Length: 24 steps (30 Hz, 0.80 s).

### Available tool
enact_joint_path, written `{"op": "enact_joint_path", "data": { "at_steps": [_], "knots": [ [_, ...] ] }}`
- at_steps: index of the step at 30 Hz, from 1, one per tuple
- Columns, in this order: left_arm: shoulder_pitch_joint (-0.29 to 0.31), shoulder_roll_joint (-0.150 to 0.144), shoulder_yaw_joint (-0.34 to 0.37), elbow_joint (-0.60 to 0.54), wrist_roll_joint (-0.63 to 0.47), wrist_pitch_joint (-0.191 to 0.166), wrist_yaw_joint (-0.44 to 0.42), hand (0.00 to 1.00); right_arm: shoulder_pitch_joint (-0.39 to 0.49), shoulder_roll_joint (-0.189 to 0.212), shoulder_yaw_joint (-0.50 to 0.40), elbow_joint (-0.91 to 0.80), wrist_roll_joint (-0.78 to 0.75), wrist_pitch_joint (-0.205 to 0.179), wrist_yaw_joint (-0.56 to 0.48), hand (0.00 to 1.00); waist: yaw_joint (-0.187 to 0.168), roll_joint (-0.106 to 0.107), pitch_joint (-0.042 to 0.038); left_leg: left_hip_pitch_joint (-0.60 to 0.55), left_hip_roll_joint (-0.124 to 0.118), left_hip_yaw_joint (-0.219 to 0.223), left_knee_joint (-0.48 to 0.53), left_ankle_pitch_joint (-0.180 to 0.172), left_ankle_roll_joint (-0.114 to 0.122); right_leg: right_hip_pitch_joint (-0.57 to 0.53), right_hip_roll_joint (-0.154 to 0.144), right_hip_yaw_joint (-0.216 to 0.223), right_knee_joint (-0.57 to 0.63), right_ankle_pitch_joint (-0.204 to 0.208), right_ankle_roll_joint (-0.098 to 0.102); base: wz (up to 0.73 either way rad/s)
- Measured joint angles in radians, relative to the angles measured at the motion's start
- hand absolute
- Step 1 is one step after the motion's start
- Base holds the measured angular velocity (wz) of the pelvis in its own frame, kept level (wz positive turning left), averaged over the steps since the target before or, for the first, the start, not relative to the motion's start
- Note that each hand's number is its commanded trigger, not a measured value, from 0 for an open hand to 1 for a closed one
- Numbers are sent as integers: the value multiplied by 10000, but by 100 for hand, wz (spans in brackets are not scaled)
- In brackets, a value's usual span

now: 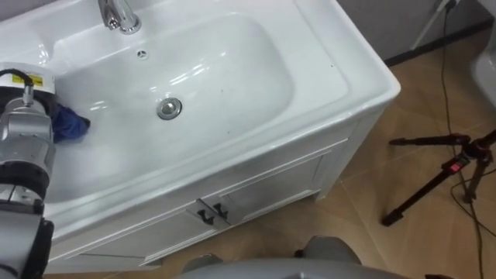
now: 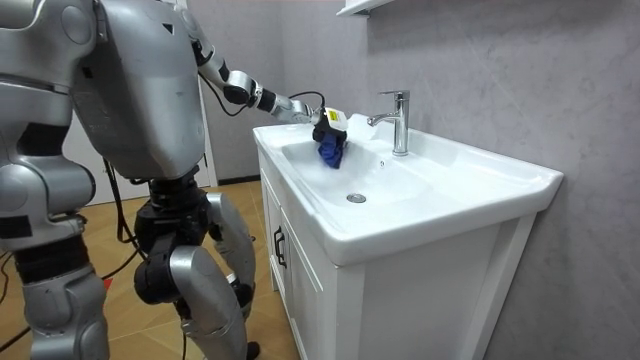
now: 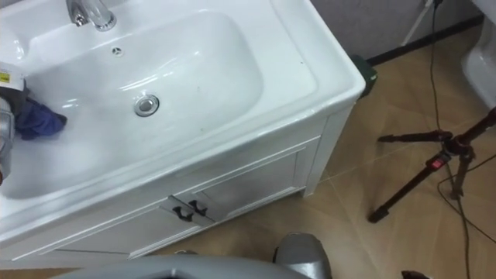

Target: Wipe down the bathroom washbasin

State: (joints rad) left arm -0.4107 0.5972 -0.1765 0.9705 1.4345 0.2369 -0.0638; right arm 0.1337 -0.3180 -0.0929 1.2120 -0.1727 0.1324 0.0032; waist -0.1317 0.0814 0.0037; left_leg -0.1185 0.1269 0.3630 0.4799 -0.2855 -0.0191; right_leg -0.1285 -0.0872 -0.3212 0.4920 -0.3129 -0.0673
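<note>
A white basin (image 1: 232,62) is set in a vanity top, with a chrome tap (image 1: 118,15) at its back and a round drain (image 1: 169,108) in the middle. My left hand (image 1: 35,105) reaches into the bowl's left side, its fingers closed on a blue cloth (image 1: 68,124). In the room view the blue cloth (image 2: 331,150) hangs from the left hand (image 2: 330,120) against the bowl's inner wall, just left of the tap (image 2: 400,120). I stand upright at the front of the vanity.
Below the basin, the white cabinet has two doors with dark handles (image 1: 211,213). A black tripod (image 1: 442,174) and cables lie on the tiled floor to my right. The vanity's right corner (image 1: 391,85) juts out beside it.
</note>
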Motion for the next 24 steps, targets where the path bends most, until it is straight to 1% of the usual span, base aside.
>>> {"op": "enact_joint_path", "data": {
  "at_steps": [1,2,3,4,5,7,9,12,14,16,17,19,21,23,24],
  "knots": [
    [0,0,1,-6,-5,75,-84,100,22,-3,-90,-49,0,-1,-94,0,0,76,-9,47,-3,-25,-27,5,-8,91,14,-45,-77,0,1,5],
    [1,0,14,-6,-5,98,-115,100,22,-5,-97,-47,0,2,-145,0,14,99,-26,78,-10,-30,-46,7,-11,121,14,-50,-86,-2,4,8],
    [11,0,91,-5,-5,200,-169,100,15,-5,-96,-48,0,-4,-179,0,25,148,-39,127,-20,-54,-59,9,-14,178,12,-71,-93,-10,18,6],
    [22,0,161,-3,-5,258,-188,100,13,-4,-94,-46,0,-4,-178,0,28,175,-25,182,-27,-66,-85,10,-17,228,10,-85,-100,-13,21,4],
    [53,1,204,0,-5,369,-237,100,13,-4,-89,-46,20,-8,-186,0,89,212,-38,270,-50,-67,-160,20,-34,286,5,-83,-112,-23,24,0],
    [53,1,289,-1,-12,424,-290,100,5,-4,-89,-46,31,-8,-216,0,219,283,-11,355,-59,-83,-199,30,-51,382,-1,-116,-136,-35,20,3],
    [119,3,473,27,-134,454,-320,100,-32,-5,-88,21,28,-6,-227,0,294,324,-18,461,-108,-172,-324,88,-59,541,-14,-207,-239,-45,22,13],
    [116,30,558,64,-295,547,-329,100,-162,-14,-88,384,17,18,-230,0,277,358,-2,451,-153,-359,-336,130,-54,632,-41,-365,-281,-55,36,19],
    [117,34,555,68,-508,683,-364,100,-248,-30,-90,400,24,70,-247,0,299,410,28,434,-152,-390,-326,130,-54,661,-40,-399,-304,-55,36,8],
    [118,52,563,130,-585,734,-369,100,-318,-39,-93,405,18,129,-260,0,317,465,56,421,-160,-406,-331,134,-48,704,-40,-406,-320,-57,41,5],
    [116,63,563,134,-580,745,-363,100,-372,-38,-90,426,15,169,-261,0,339,489,52,409,-165,-418,-337,138,-41,715,-40,-413,-327,-66,56,5],
    [114,85,566,124,-580,745,-358,100,-393,-47,-91,417,11,203,-264,0,374,541,15,399,-167,-444,-329,145,-37,731,-21,-413,-384,-67,64,2],
    [102,150,693,-107,-584,745,-336,100,-352,-50,-94,408,6,210,-370,0,490,576,-10,398,-164,-453,-333,150,-41,745,-4,-413,-417,-62,70,0],
    [77,242,899,-334,-587,745,-240,100,-336,-79,-92,338,-8,212,-409,0,600,590,-16,411,-162,-452,-333,151,-42,738,-3,-423,-430,-61,69,0],
    [76,381,974,-472,-694,755,-222,100,-351,-85,-90,264,-8,178,-457,0,620,597,-18,413,-162,-456,-341,152,-44,744,-4,-448,-439,-61,69,4]
  ]
}}
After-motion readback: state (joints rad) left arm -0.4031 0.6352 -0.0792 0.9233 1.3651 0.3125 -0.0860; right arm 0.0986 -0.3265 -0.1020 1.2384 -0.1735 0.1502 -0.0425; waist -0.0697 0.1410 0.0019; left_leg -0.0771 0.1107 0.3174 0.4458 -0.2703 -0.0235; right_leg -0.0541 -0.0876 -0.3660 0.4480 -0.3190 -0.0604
